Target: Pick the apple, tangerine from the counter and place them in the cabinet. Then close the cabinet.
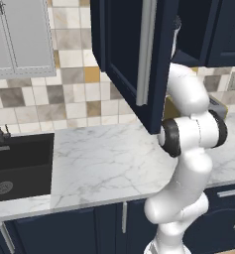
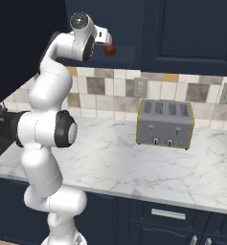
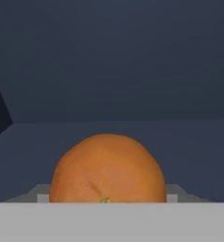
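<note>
My gripper [image 2: 108, 44] is raised at the mouth of the navy cabinet [image 2: 129, 24] and is shut on the tangerine [image 2: 110, 50], a small red-brown ball. In the hand view the tangerine [image 3: 107, 170] looks orange and sits close up between the jaws, just above the cabinet's dark shelf floor [image 3: 189, 146]. The cabinet door [image 1: 129, 54] stands swung open toward me, its silver bar handle [image 1: 146, 49] facing out. The marble counter [image 1: 99, 163] lies below. The apple is out of view.
A silver toaster [image 2: 164, 123] stands on the counter [image 2: 134, 162] against the tiled wall. A black sink [image 1: 20, 166] with a faucet lies at the far left. A light grey wall cabinet [image 1: 17, 34] hangs above it. The open door hangs close to my upper arm.
</note>
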Motion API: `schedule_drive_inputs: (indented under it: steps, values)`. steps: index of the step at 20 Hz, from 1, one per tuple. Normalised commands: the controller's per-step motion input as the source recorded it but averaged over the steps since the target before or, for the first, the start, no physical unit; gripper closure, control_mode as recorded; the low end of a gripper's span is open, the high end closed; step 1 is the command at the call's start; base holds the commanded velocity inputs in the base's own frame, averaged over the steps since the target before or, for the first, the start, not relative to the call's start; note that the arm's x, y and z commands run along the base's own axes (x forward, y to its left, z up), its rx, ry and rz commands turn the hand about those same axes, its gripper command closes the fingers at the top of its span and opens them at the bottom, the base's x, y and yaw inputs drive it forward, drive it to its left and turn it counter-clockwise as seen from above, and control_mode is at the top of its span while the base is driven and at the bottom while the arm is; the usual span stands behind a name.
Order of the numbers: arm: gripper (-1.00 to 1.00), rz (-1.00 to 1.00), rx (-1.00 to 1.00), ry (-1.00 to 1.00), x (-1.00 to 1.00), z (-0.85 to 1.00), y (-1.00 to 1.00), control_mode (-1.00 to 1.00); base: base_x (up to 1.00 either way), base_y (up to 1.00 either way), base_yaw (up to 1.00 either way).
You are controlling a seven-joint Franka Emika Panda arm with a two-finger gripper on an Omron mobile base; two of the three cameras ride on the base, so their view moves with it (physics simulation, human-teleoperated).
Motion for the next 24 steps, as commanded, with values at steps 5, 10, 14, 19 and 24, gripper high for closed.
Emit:
schedule_drive_inputs:
  steps: [5, 10, 14, 19, 24]
  values:
    - [-1.00, 0.00, 0.00, 0.09, 0.78, -0.15, 0.12, -1.00, 0.00, 0.00, 0.00]
    - [-1.00, 0.00, 0.02, 0.02, 0.07, -0.46, 0.01, -1.00, 0.00, 0.00, 0.00]
    - [-1.00, 0.00, 0.00, -0.04, -0.15, -0.02, -0.05, -1.00, 0.00, 0.00, 0.00]
    - [-1.00, 0.00, 0.00, -0.13, -0.28, -0.14, 0.00, -1.00, 0.00, 0.00, 0.00]
    - [-1.00, 0.00, 0.00, -0.14, -0.85, -0.21, 0.00, -1.00, 0.00, 0.00, 0.00]
